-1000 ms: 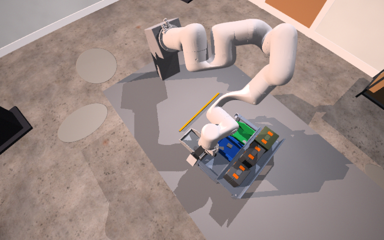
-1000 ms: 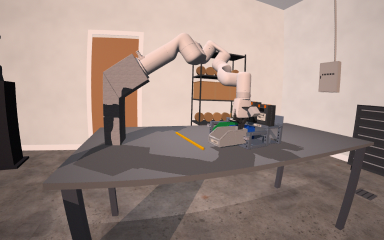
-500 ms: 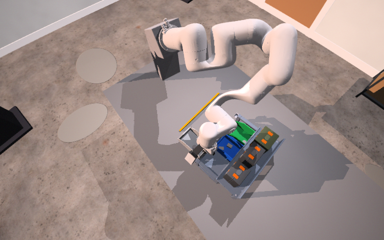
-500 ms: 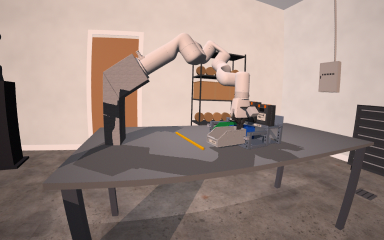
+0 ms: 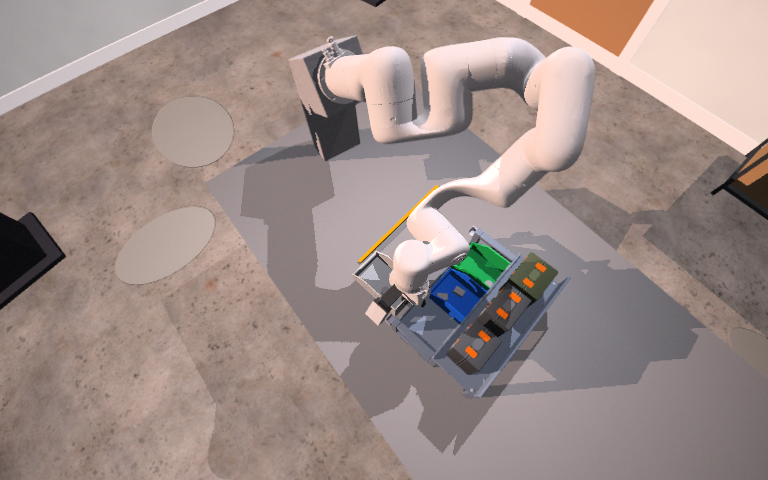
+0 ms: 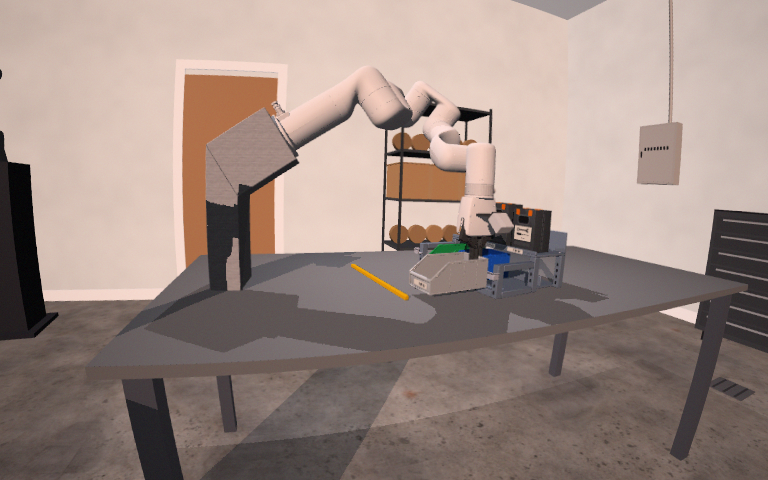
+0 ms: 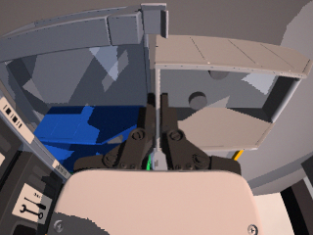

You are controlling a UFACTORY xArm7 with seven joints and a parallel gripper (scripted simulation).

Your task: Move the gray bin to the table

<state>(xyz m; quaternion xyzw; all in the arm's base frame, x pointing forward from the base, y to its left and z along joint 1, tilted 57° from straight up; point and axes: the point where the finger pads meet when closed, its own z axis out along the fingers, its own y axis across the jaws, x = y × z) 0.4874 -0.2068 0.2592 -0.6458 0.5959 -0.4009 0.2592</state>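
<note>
The gray open bin (image 5: pixel 367 275) (image 6: pixel 447 275) (image 7: pixel 222 57) is out of the shelf, just in front of it and low over the table top (image 6: pixel 339 328). I cannot tell whether its base touches the table. My gripper (image 7: pixel 157 105) (image 6: pixel 473 249) comes down from above and is shut on the bin's thin back wall. Small gray parts (image 7: pixel 198 100) show inside the bin. The blue bin (image 5: pixel 453 294) (image 6: pixel 501 258) (image 7: pixel 72 127) and the green bin (image 5: pixel 487 261) (image 6: pixel 447 247) sit on the shelf (image 5: pixel 481 386) (image 6: pixel 544 266) (image 7: pixel 59 34).
Dark boxes with orange clips (image 5: pixel 499 311) (image 6: pixel 530 226) stand on the shelf's top level. A yellow rod (image 5: pixel 396 225) (image 6: pixel 379 281) lies on the table left of the gray bin. The arm's base pedestal (image 5: pixel 328 113) (image 6: pixel 229 226) stands at the table's far left.
</note>
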